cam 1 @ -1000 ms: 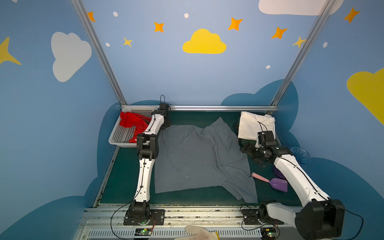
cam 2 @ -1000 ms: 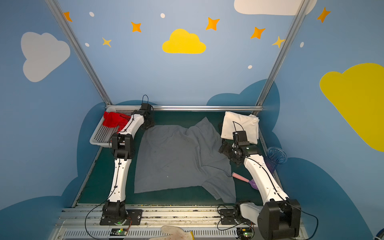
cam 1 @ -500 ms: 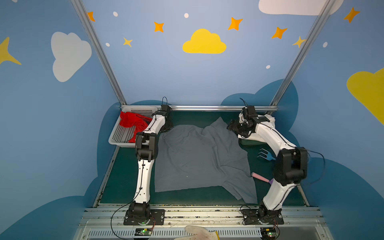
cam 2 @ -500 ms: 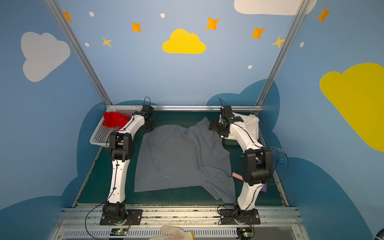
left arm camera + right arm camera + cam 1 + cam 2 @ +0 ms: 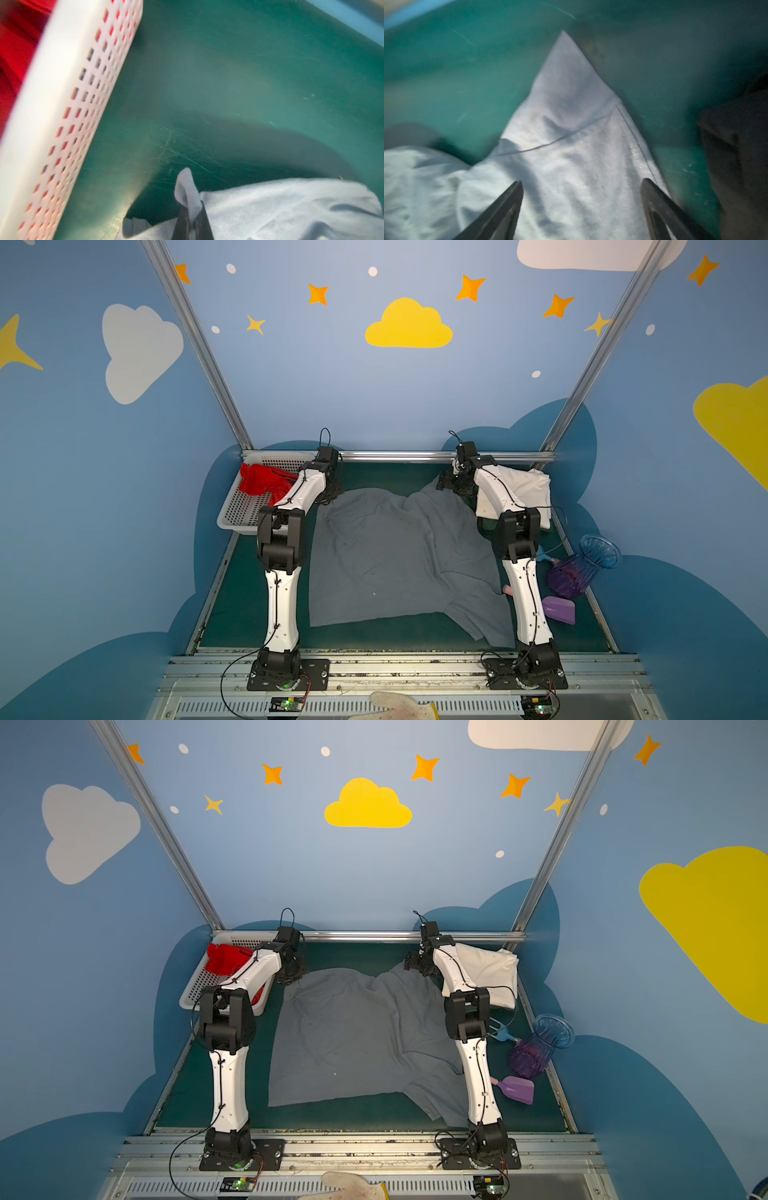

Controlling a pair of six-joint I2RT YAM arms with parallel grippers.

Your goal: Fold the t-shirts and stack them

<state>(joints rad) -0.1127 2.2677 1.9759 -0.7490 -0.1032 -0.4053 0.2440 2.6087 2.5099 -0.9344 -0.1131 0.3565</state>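
While the grey shirt [image 5: 395, 556] lies spread on the table [image 5: 249, 614], your left claw [image 5: 192, 216] pinches its far corner; your right claw [image 5: 581, 185] hangs wide over the other. Close it, then fold forward. Cream shirt [image 5: 523, 493] sits far right, red shirt [image 5: 262, 483] in the basket [image 5: 232, 514].

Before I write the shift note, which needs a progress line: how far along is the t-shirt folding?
Done: the cream-white t-shirt looks folded at the far right. In hand: the grey t-shirt lies spread and rumpled; the left hand is shut on one far corner, the right hand open over the other. Left: folding and stacking the grey one, then the red t-shirt, bunched in the basket.
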